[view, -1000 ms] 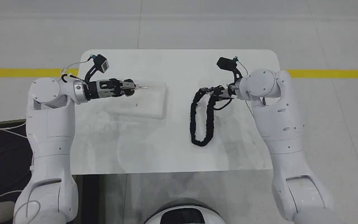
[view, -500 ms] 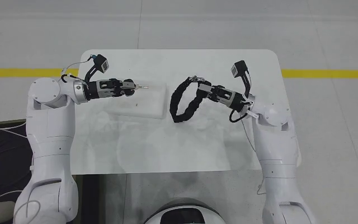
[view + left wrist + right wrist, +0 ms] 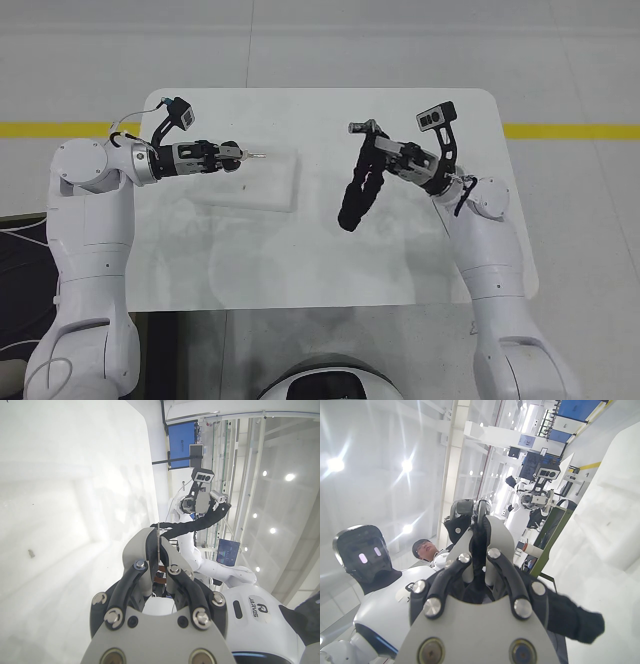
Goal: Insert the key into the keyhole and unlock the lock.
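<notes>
key held ready, lock brought up for insertion

the key [image 3: 256, 156] is kept clamped in the left gripper [image 3: 238, 154] jaws over the white tray [image 3: 275, 190], unmoved. farther across the worktop [image 3: 300, 250], the lock [image 3: 360, 190] has been swung inward and raised by the right gripper [image 3: 385, 150], jaws clamped near its cylinder. key and keyhole are well apart, so alignment is judged next.

Matt cloth-sleeved lock [image 3: 360, 190], bright metal key [image 3: 257, 156], smooth table [image 3: 300, 250].
</notes>
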`<state>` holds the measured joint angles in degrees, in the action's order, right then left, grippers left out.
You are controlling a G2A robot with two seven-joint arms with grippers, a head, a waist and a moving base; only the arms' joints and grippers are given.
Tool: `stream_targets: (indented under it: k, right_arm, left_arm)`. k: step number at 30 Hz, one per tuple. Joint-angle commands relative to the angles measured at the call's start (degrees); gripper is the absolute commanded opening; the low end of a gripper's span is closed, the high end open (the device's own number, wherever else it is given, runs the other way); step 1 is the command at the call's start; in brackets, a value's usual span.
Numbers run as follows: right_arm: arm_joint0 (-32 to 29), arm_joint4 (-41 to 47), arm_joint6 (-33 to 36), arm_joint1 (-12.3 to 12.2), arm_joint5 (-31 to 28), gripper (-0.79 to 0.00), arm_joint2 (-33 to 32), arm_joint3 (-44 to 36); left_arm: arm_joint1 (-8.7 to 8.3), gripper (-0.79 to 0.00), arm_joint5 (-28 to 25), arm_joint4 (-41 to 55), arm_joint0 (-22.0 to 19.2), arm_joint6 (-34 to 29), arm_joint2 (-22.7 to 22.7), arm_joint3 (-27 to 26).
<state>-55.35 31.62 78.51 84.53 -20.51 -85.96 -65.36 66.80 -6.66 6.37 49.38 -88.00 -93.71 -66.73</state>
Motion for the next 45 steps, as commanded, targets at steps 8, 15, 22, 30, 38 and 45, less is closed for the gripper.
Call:
stream_targets:
  k: [8, 15, 22, 30, 38, 45]
  right_arm:
    - [-6.25, -5.92, -2.47, -0.62, -1.64, -0.785, -0.05, -6.87]
    - [-11.57, -14.65, -7.85, -1.67, 2.04, -0.785, 2.68, -16.70]
    - [-11.68, -14.16, -7.87, -2.15, 1.42, -0.785, 3.04, -17.68]
    - [-15.99, -15.04, -10.35, -2.36, 1.34, -0.785, 2.75, -20.96]
    - [-17.93, -15.74, -13.36, -3.14, 1.41, -0.785, 3.57, -23.78]
    - [-17.69, -15.54, -13.26, -3.86, 1.04, -0.785, 4.13, -23.66]
  left_arm:
    - [0.05, -0.785, 4.39, 2.79, 5.56, 1.46, 0.27, -4.27]
    - [0.55, -0.785, 11.54, 8.39, 7.16, 6.04, 5.40, -14.95]
    - [1.11, -0.785, 12.44, 9.83, 6.49, 9.23, 9.73, -15.84]
    - [1.20, -0.785, 11.87, 11.00, 9.25, 10.76, 9.64, -17.87]
    - [1.54, -0.785, 10.54, 17.62, 14.58, 15.34, 9.89, -22.26]
    - [1.47, -0.785, 10.33, 18.69, 13.88, 14.23, 10.73, -20.37]
